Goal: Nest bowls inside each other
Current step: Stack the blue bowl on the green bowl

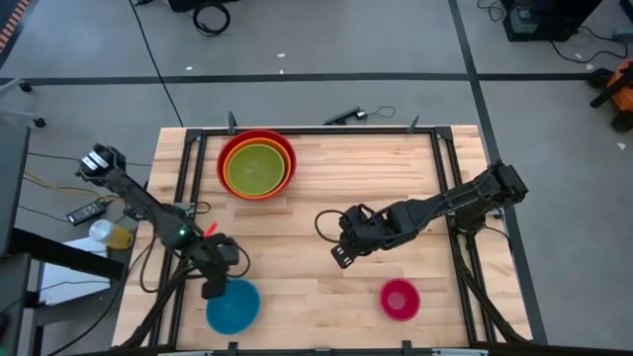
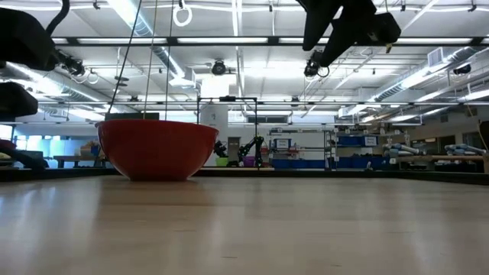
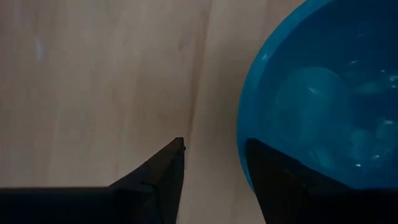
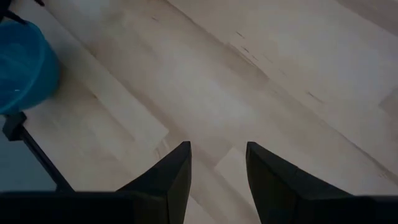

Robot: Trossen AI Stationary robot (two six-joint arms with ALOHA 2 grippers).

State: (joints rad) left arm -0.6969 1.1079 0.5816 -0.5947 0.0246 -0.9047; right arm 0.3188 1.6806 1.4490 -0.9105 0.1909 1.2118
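Observation:
A red bowl point(image 1: 257, 165) stands at the table's far left-centre with an orange and an olive green bowl point(image 1: 257, 168) nested in it; in the low view its red wall point(image 2: 157, 149) shows. The blue bowl point(image 1: 235, 307) rests on its base near the front left, and the pink bowl point(image 1: 400, 299) near the front right. My left gripper point(image 3: 214, 146) is open at the blue bowl's point(image 3: 323, 99) far-left rim. My right gripper point(image 1: 341, 252) hangs open over bare wood point(image 4: 217, 149) mid-table, nothing between its fingers. My left gripper comes steeply from above at the blue bowl's rim point(image 3: 241, 140), with one finger point(image 3: 273, 180) over the bowl's inside and the other point(image 3: 161, 174) outside it. Whether either finger touches the rim, I cannot tell. The bowl sits upright on the table.
A dark metal frame point(image 1: 183, 158) runs along the table's left, far and right edges. A black cable loop point(image 1: 324, 223) lies beside the right gripper. Bare wood stretches between the red stack and the two single bowls.

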